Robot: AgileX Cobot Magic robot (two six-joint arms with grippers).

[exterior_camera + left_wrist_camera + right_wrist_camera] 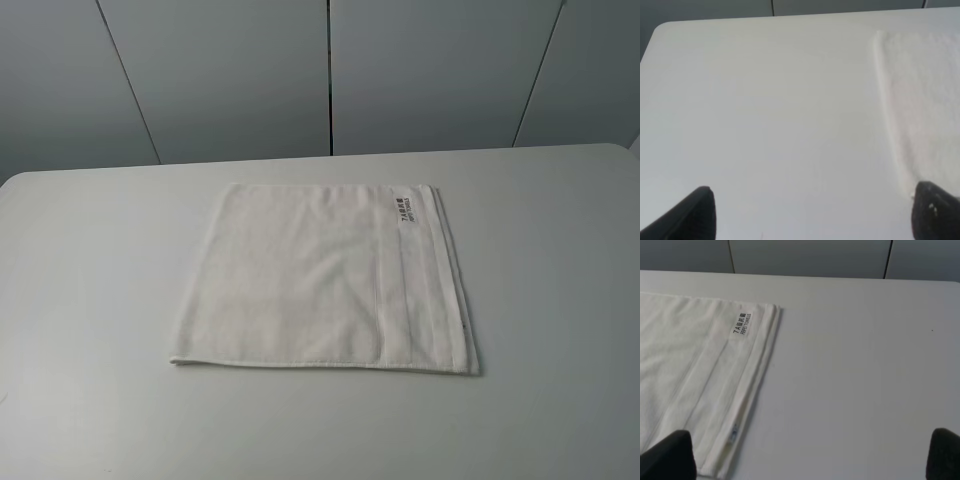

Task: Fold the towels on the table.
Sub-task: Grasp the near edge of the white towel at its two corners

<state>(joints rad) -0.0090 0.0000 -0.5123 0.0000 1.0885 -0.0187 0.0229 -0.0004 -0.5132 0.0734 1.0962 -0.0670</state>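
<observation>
Setting: grey wall panels (230, 70) behind a white table (100, 300).

Item: one white towel (320, 285), which lay flat near the table's middle, its label (403, 210) at the far right corner and its border band along the right edge.

Left gripper (812, 215): hovered above the table by the towel's left edge, jaws spread wide and empty.

Right gripper (807, 457): hovered by the towel's right edge, one finger (670, 455) above the cloth and the other above bare table, jaws wide and grasping nothing.

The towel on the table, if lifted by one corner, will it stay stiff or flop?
The towel probably flops: it lies limp and flat, with layered edges. Likely light, being thin cloth. Pushed, it may bunch rather than slide across the table.
</observation>
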